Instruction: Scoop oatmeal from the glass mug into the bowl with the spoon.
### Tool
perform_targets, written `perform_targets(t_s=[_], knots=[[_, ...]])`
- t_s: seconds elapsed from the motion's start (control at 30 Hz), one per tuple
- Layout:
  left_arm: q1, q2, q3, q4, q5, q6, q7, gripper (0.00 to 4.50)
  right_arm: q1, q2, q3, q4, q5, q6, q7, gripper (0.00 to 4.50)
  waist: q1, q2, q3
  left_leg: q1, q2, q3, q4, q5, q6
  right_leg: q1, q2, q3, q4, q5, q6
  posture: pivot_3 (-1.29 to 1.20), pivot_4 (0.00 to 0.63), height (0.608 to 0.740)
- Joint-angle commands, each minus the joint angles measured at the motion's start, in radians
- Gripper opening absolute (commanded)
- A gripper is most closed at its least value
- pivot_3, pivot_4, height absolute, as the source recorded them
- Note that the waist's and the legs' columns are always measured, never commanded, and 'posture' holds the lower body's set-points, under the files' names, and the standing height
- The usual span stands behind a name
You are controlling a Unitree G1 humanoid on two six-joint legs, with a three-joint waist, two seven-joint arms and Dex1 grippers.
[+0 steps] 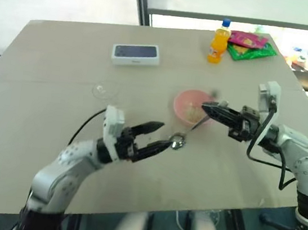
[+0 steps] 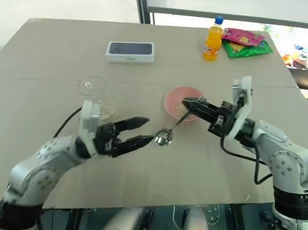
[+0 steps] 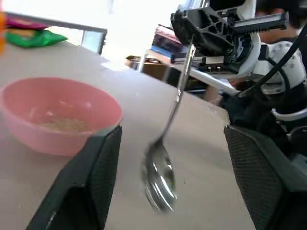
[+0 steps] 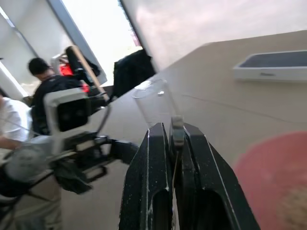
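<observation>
Right gripper [image 1: 207,106]: clamped on spoon [image 1: 188,132] handle, over bowl [image 1: 192,106].
Left gripper [image 1: 160,135]: jaws apart, beside spoon's tip.
Oatmeal [image 3: 64,125]: in bowl.
Glass mug [image 2: 92,88]: left, well apart.
Surroundings: phone box [image 1: 136,54], orange bottle [image 1: 219,41], snack packets [image 1: 249,46] along far edge of table [image 1: 62,80].

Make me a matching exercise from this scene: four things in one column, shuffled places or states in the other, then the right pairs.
Things:
1. spoon
2. bowl
3. orange bottle
4. left gripper

States:
A. open, beside the spoon's scoop end
B. pink, holding some oatmeal
C. standing at the table's far edge
D. held by its handle in the right gripper

Pairs: 1-D, 2-B, 3-C, 4-A
</observation>
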Motion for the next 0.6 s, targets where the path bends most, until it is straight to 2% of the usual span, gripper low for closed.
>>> perform_targets(t_s=[0.03, 0.2, 0.27, 0.4, 0.6], knots=[[0.212, -0.053, 0.032, -0.184, 0.051, -0.069, 0.123, 3.58, 0.015, -0.024, -0.066, 0.012, -0.023, -0.040, 0.030, 0.00, -0.004, 0.000, 0.000, 0.000, 0.000, 0.001, 0.000, 0.000, 0.000, 0.000, 0.000, 0.001, 0.000, 0.000, 0.000, 0.00, 0.150, 0.740], [0.325, -0.140, 0.093, -0.154, 0.195, -0.198, 0.264, 3.58, 0.020, -0.020, -0.098, 0.054, -0.061, -0.071, 0.031, 0.00, 0.017, 0.001, 0.000, 0.001, 0.000, 0.002, -0.002, -0.002, 0.005, 0.001, 0.000, 0.001, 0.000, 0.000, 0.000, 0.00, 0.150, 0.740], [0.306, -0.145, 0.161, -0.095, 0.125, -0.145, 0.308, 3.58, 0.018, -0.010, -0.109, 0.058, -0.058, -0.072, 0.022, 0.00, 0.023, 0.001, 0.000, 0.003, 0.000, 0.002, -0.002, -0.002, 0.005, 0.002, 0.000, 0.001, 0.000, -0.001, -0.001, 0.00, 0.150, 0.740], [0.211, -0.037, 0.323, 0.031, 0.032, -0.128, 0.248, 3.58, 0.028, -0.008, -0.114, 0.049, -0.067, -0.071, 0.025, 0.00, 0.021, 0.001, 0.000, 0.004, 0.000, 0.001, -0.002, -0.002, 0.005, 0.003, 0.001, -0.001, 0.001, 0.000, 0.000, 0.00, 0.150, 0.740], [0.086, 0.165, 0.433, 0.232, 0.017, -0.147, 0.070, 3.58, 0.032, 0.005, -0.133, 0.041, -0.074, -0.076, 0.005, 0.00, 0.019, 0.001, 0.000, 0.004, 0.000, 0.002, -0.003, 0.000, 0.001, 0.002, 0.001, 0.000, 0.000, 0.000, 0.000, 0.00, 0.150, 0.740]])
